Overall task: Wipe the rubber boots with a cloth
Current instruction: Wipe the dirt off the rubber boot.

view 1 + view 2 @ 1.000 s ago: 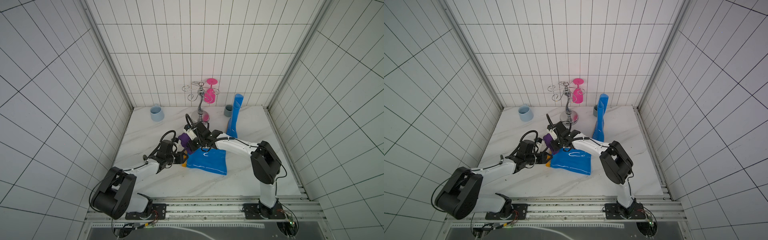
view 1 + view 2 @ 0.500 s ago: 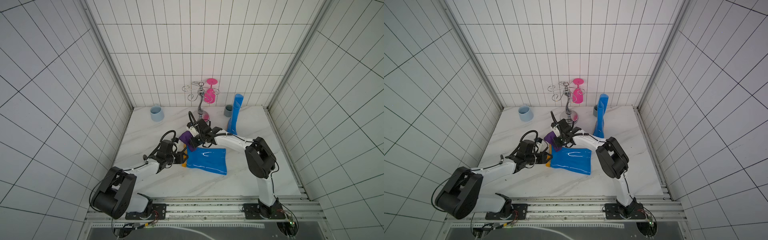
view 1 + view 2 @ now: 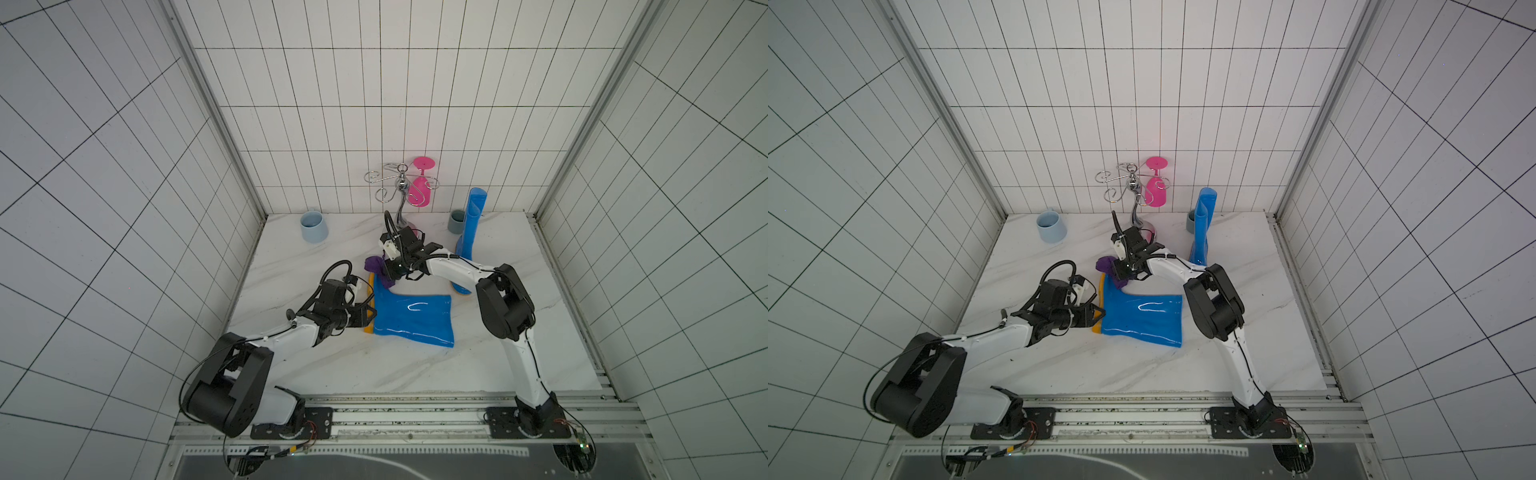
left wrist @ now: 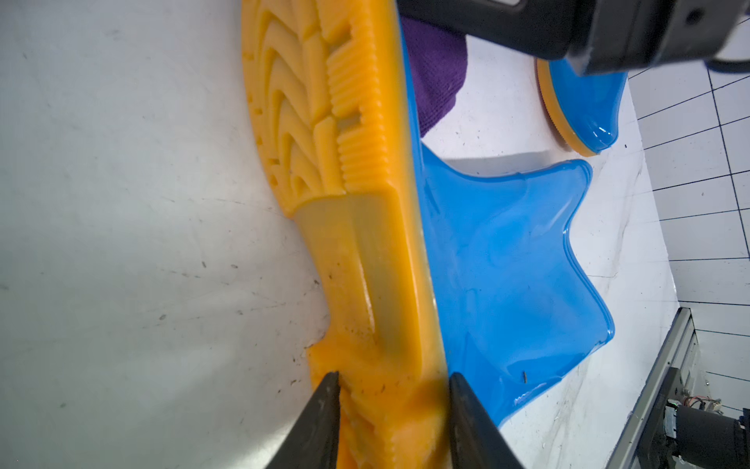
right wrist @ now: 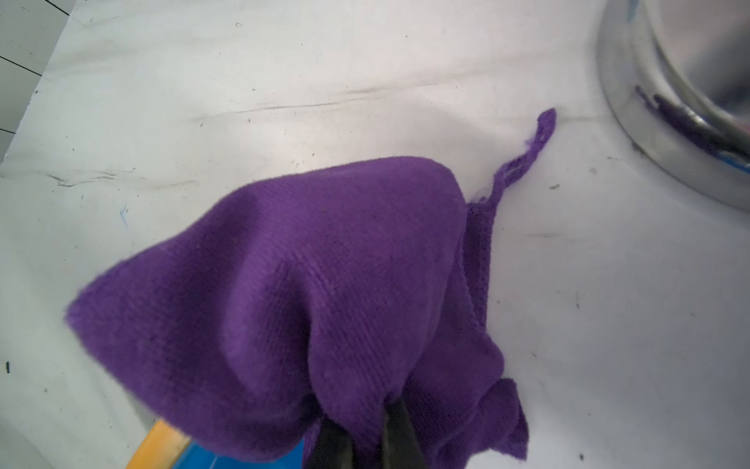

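One of the rubber boots (image 3: 411, 318) (image 3: 1142, 318) lies on its side, its orange sole (image 4: 345, 162) facing my left arm. My left gripper (image 3: 370, 322) (image 4: 391, 385) is shut on the heel end of that sole. The cloth (image 3: 376, 266) (image 3: 1106, 264) (image 5: 324, 284), a purple rag, drapes over the lying boot's toe (image 5: 227, 461). My right gripper (image 3: 388, 276) (image 5: 361, 426) is shut on the cloth, its fingertips buried in the fabric. The other boot (image 3: 471, 224) (image 3: 1202, 226) (image 4: 584, 105) stands upright at the back right.
A chrome rack (image 3: 399, 195) holding a pink glass (image 3: 419, 189) stands at the back wall, its base (image 5: 682, 101) close to the cloth. A light-blue cup (image 3: 313, 225) sits back left. A grey cup (image 3: 456, 221) is behind the standing boot. Tiled walls enclose the table.
My right gripper has dragged the cloth along the lying boot's foot toward the toe and the back wall. The left gripper and the boot have stayed put.
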